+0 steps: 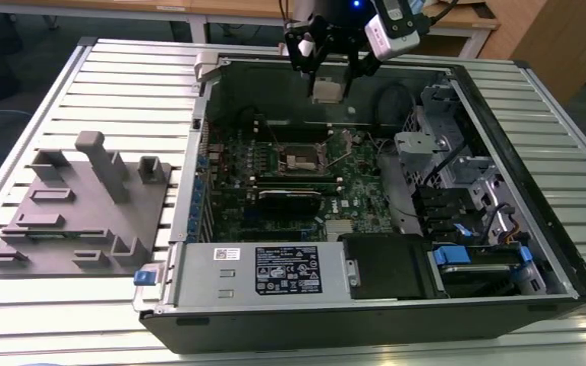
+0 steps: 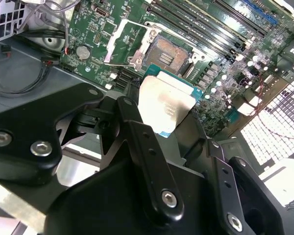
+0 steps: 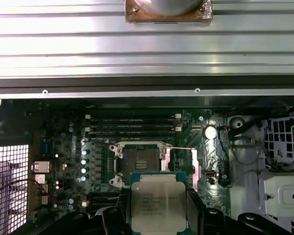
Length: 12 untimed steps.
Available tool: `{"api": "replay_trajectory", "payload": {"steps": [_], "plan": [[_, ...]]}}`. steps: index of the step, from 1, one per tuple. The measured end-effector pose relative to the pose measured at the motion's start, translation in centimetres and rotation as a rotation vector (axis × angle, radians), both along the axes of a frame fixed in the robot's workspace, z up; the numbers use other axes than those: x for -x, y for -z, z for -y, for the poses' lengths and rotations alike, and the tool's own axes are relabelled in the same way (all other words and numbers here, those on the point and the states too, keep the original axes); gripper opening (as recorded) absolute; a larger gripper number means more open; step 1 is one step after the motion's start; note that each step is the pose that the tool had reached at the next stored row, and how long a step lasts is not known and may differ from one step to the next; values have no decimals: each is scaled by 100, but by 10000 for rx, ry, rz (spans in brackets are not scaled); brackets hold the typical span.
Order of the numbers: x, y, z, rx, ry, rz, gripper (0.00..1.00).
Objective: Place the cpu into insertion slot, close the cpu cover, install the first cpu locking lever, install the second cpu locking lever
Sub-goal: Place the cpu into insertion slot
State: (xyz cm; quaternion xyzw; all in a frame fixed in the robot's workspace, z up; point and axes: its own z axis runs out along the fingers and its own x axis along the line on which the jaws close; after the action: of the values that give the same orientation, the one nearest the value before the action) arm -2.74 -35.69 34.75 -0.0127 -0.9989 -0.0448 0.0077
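Overhead, the gripper [image 1: 326, 76], clamped on two edges of the cpu [image 3: 158, 203], hangs by the case's [image 1: 262, 91] far wall, with the uncovered insertion slot [image 3: 139, 164] well below and nearer.

Flat square metal chip [image 3: 159, 205]: dull silver-grey top, teal-green border. Rectangular circuit motherboard [image 2: 132, 14]: dark green. Jointed metal gripper [image 2: 164, 122]: matte black. Ribbed metal table [image 1: 100, 84]: pale grey, parallel grooves. Moulded plastic fixture tray [image 1: 79, 221]: uniform grey.
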Motion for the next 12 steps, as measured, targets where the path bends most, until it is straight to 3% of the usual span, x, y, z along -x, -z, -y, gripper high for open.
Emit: {"api": "replay_trajectory", "payload": {"steps": [12], "plan": [[0, 25, 0, -2, 0, 2, 54]]}}
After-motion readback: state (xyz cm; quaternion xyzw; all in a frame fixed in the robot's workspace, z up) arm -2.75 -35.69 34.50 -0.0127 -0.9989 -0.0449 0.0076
